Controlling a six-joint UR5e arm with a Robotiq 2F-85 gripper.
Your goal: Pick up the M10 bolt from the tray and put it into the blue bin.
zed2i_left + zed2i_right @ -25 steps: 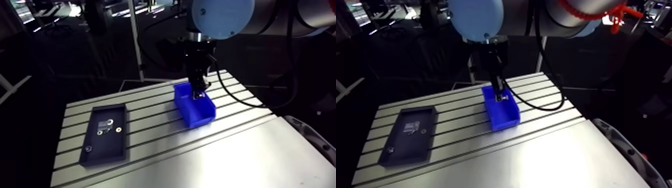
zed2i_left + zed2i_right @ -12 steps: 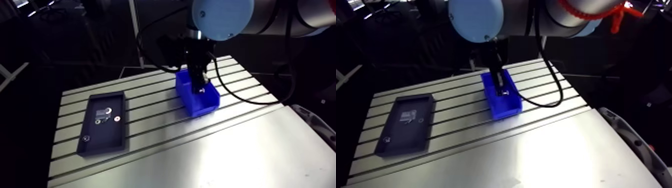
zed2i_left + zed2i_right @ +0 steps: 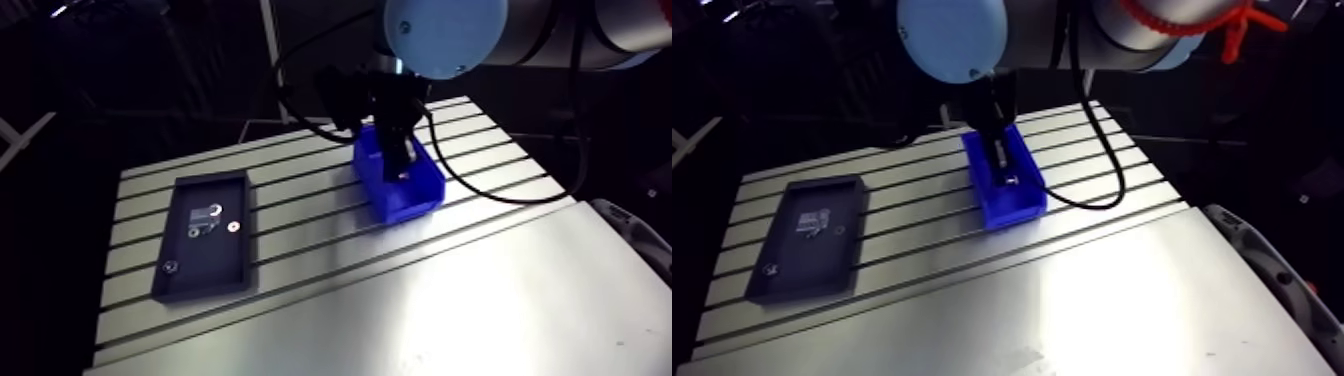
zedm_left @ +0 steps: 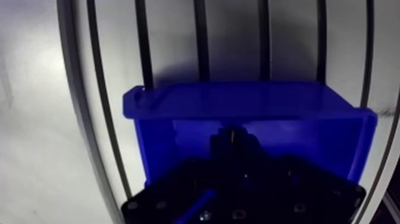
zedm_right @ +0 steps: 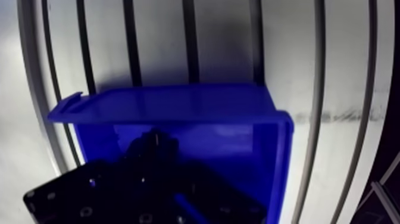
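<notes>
The blue bin (image 3: 412,207) stands on the slotted table, to the right of the tray. My gripper (image 3: 402,172) reaches down into the bin's open top. In the wrist view the dark fingers meet between the bin's walls (image 4: 238,101), and the gripper (image 4: 232,140) is shut on a small dark piece with a faint glint, the M10 bolt (image 4: 231,133). From the arm view the bolt shows only as a pale speck at the fingertips. The bin's floor under the fingers is hidden.
A dark rectangular tray (image 3: 205,275) lies at the table's left, holding a few small parts, among them a reddish washer (image 3: 233,226) and a ring (image 3: 170,266). A smooth metal plate (image 3: 420,310) covers the table's near side. Black cable loops beside the bin.
The arm view has shifted with the arm. The gripper has stayed over the blue bin and has sunk a little deeper between its walls, still shut on the bolt.
</notes>
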